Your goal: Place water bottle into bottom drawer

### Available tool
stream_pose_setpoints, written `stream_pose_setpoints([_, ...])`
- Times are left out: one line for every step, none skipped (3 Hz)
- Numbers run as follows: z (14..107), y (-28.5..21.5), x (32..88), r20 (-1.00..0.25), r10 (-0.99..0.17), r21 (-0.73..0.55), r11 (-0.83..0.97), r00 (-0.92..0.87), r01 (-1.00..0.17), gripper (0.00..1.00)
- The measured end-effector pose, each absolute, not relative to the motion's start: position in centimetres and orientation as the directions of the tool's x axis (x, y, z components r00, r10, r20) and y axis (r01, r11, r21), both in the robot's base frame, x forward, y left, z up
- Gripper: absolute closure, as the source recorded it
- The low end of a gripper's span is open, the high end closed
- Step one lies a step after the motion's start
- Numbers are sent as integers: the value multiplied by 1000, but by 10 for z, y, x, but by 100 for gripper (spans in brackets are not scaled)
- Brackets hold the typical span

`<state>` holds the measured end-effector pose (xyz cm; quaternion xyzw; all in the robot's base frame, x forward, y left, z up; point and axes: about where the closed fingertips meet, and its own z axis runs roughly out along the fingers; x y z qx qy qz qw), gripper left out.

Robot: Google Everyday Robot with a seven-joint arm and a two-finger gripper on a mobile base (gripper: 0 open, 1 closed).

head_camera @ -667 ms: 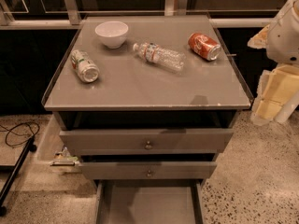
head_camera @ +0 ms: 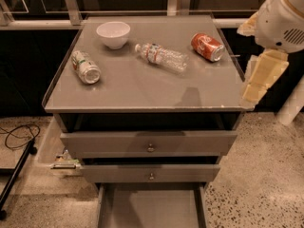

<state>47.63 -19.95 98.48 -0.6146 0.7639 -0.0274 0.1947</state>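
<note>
The water bottle (head_camera: 161, 56), clear with a white cap and a red-blue label band, lies on its side on the grey cabinet top (head_camera: 142, 89), near the middle back. The bottom drawer (head_camera: 152, 208) is pulled open at the lower edge of the camera view, and its flat grey floor looks bare. My gripper (head_camera: 259, 82), cream coloured on a white arm, hangs at the cabinet's right edge, to the right of the bottle and apart from it, holding nothing that I can see.
A white bowl (head_camera: 113, 33) stands at the back left. A green-white can (head_camera: 85, 66) lies at the left and an orange-red soda can (head_camera: 207, 46) at the back right. Two upper drawers (head_camera: 149, 144) stand slightly ajar. A black cable (head_camera: 19, 137) lies on the floor at left.
My arm and gripper have moved a little up and left, closer to the cabinet's right edge. The bottle, cans, bowl and drawers have not moved.
</note>
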Motion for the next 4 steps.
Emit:
stream_pose_setpoints([984, -187, 509, -324, -940, -310, 209, -104, -927, 0])
stream_pose_setpoints([975, -175, 535, -397, -916, -300, 183, -52, -936, 0])
stream_pose_setpoints([964, -164, 558, -492, -870, -260, 170, -21, -951, 0])
stream_pose_setpoints([945, -155, 585, -596, -803, -189, 179, -32, -966, 0])
